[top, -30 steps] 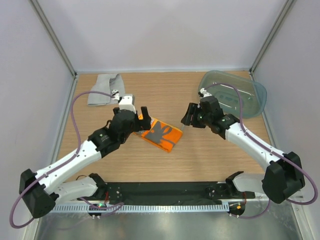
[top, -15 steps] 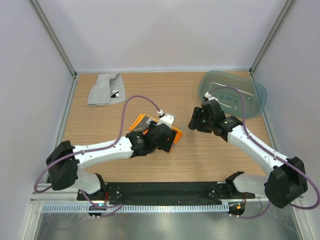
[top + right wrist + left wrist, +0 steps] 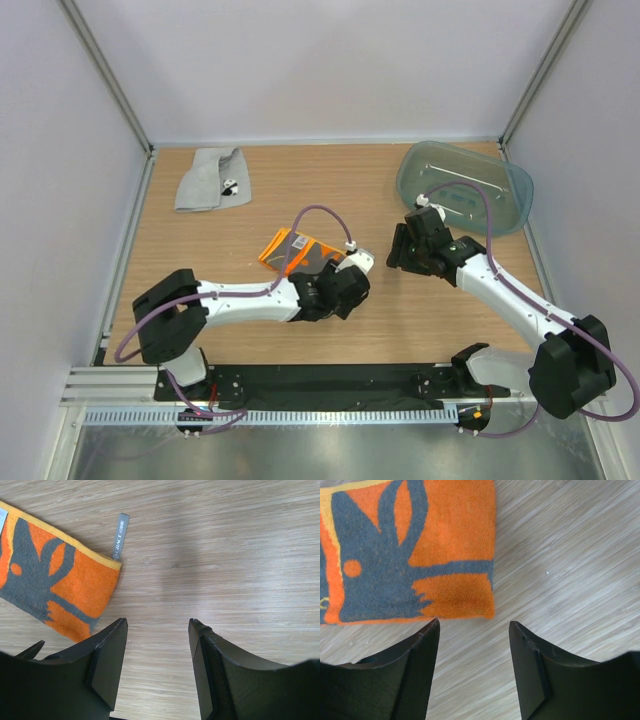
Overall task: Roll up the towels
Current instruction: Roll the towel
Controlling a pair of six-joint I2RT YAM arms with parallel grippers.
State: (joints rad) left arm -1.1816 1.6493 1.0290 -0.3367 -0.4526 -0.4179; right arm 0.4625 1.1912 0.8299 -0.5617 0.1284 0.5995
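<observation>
Nearest, at the left gripper (image 3: 475,625): released, fingers spread, only bare table (image 3: 580,555) between them. Just ahead of its tips, lying flat, the orange towel (image 3: 410,545) with dark grey pattern, one corner near a finger but not touching. Further on, at the right gripper (image 3: 157,622): also released, fingers spread over bare wood. Ahead and left of its tips, another corner of this towel, with a small grey label (image 3: 120,536) sticking out. Farthest: well beyond the left gripper, off to the left, the grey towel (image 3: 210,178), loosely folded; near the right gripper, on its far side, the blue-green tub (image 3: 512,190).
</observation>
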